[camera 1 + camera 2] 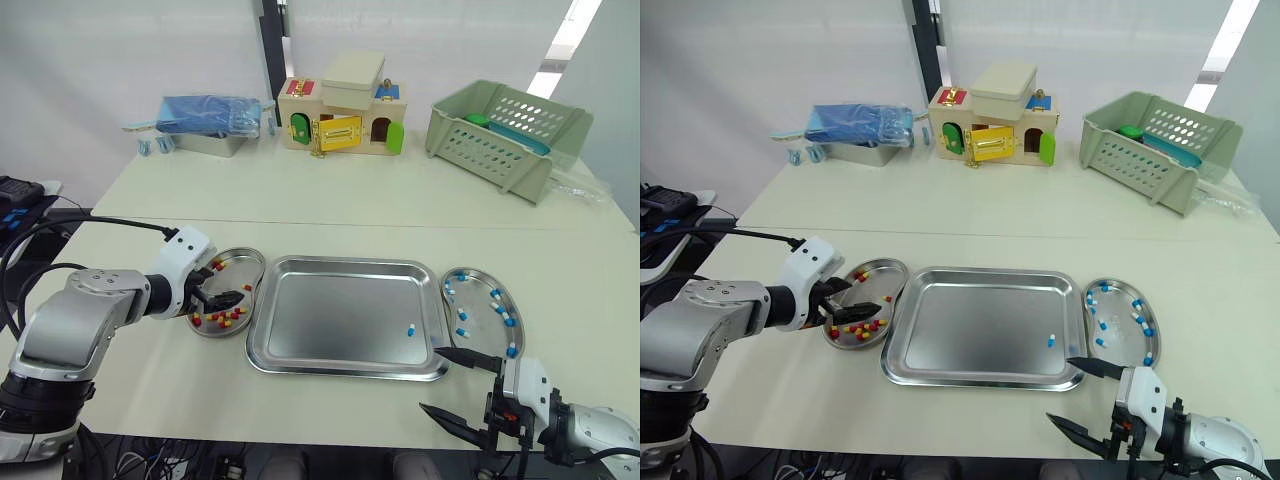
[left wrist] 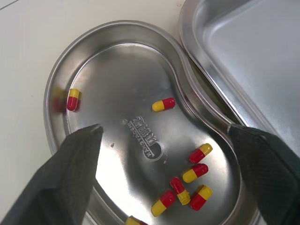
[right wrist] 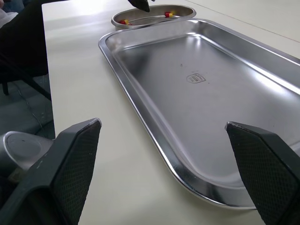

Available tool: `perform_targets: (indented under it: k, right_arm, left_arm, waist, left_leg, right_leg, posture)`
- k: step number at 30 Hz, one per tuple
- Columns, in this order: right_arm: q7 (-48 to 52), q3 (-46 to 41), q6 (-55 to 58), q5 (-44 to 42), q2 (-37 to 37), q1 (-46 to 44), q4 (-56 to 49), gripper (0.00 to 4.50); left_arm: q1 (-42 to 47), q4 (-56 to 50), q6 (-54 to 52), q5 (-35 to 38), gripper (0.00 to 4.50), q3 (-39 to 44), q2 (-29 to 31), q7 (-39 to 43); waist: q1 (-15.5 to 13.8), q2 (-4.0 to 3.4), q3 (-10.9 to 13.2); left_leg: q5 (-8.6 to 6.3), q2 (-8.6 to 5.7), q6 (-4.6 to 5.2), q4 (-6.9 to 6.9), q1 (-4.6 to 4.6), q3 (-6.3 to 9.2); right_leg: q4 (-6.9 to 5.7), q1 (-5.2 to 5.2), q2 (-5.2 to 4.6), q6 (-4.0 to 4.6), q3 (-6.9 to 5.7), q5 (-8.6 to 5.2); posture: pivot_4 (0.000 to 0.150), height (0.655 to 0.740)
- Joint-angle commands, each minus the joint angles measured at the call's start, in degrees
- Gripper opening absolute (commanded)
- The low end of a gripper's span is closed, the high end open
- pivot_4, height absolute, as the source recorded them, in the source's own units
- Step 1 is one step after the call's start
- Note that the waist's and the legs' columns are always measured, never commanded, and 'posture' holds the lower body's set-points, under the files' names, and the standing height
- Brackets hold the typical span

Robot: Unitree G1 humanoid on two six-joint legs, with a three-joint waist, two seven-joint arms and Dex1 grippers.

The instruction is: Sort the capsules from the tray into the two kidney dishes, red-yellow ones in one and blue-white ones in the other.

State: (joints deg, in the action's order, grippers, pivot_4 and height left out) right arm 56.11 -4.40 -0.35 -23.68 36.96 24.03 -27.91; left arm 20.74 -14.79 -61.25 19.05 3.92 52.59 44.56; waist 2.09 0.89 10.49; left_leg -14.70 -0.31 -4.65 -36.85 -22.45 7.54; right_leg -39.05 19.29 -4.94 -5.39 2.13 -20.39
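My left claw (image 1: 224, 300): spread wide, holding nothing, hanging over the left kidney dish (image 1: 256, 264).
Left dish: red-yellow capsules (image 2: 163, 104) scattered inside.
My right claw (image 1: 433, 380): spread wide, holding nothing, near the tray (image 1: 330, 264), at its front right corner.
Tray: one blue-white capsule (image 1: 411, 329) near its right side.
Right kidney dish (image 1: 480, 272): several blue-white capsules (image 1: 462, 313).

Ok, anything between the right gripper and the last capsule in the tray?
Only the low rim of the tray at its near right corner. The right gripper is just outside it, jaws open; the capsule lies alone on the tray floor.
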Motion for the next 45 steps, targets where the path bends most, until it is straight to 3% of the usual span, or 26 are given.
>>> perform_targets:
  k: [1,18,21,27,31,34,40,45]
  right_arm:
    - [-0.5,-0.6,-0.5,-0.7,-0.1,-0.2,-1.4,4.5]
    - [-1.2,-0.8,-0.6,-1.5,-0.1,0.4,-2.4,4.5]
    - [-1.2,-3.8,2.7,-5.3,1.9,0.4,-5.6,4.5]
    - [-0.7,-14.7,18.8,-17.6,12.6,-0.5,-9.0,4.5]
    - [1.3,-23.9,25.7,-21.9,18.0,-2.1,-3.8,4.5]
    - [4.0,-27.5,26.8,-18.9,21.0,-3.0,3.6,4.5]
    - [8.0,-28.9,24.5,-12.4,24.6,-6.5,17.3,4.5]
    - [10.9,-26.7,20.6,-6.7,26.1,-9.5,24.9,4.5]
  left_arm:
    - [-0.4,0.9,2.4,0.0,4.45,0.8,1.7,1.0]
    - [-0.8,4.2,6.3,-0.5,4.45,0.0,2.8,2.8]
    - [-1.6,4.8,9.2,0.9,4.45,3.0,4.2,5.7]
    - [-8.1,6.4,16.3,5.9,4.45,15.3,9.2,15.8]
    - [-17.9,11.1,22.8,3.3,4.45,23.3,14.5,21.9]
    - [-22.1,16.8,26.6,2.4,4.45,28.8,16.3,24.4]
    - [-25.7,24.7,32.8,0.1,4.45,33.1,17.2,26.3]
    - [-28.0,25.3,33.8,-0.3,4.45,34.1,16.3,26.1]
  waist:
    - [0.0,0.0,0.0]
    - [0.0,0.0,0.0]
    - [0.1,-0.01,0.0]
    - [0.5,0.02,0.0]
    - [0.5,0.02,0.0]
    - [0.4,0.06,0.0]
    - [0.2,0.11,0.1]
    - [0.5,0.11,0.1]
  left_leg:
    - [0.0,0.0,0.0,0.0,0.0,0.0]
    - [0.0,0.0,0.0,0.0,0.0,0.0]
    - [0.0,0.0,0.0,0.01,0.0,-0.01]
    - [0.0,0.03,0.0,0.04,0.0,-0.01]
    - [-0.01,0.03,0.01,0.11,0.04,-0.09]
    - [-0.02,0.04,0.03,0.14,0.07,-0.15]
    - [-0.03,0.03,0.05,0.17,0.06,-0.2]
    - [-0.03,0.06,0.05,0.21,0.07,-0.26]
  right_leg:
    - [0.0,0.0,0.0,0.0,0.0,0.0]
    - [0.0,0.01,0.0,0.0,0.0,0.0]
    - [-0.01,0.02,0.0,0.0,0.01,0.0]
    - [0.0,0.02,0.01,0.01,0.01,0.0]
    - [0.02,0.0,0.0,0.01,0.05,0.0]
    - [0.03,0.01,-0.01,0.01,0.08,0.0]
    - [0.06,0.04,-0.03,0.01,0.1,0.0]
    - [0.05,0.08,-0.03,0.01,0.14,0.0]
  posture:
    - [0.15,0.74]
    - [0.15,0.74]
    - [0.15,0.74]
    - [0.15,0.74]
    - [0.15,0.74]
    - [0.15,0.74]
    - [0.15,0.74]
    - [0.15,0.74]
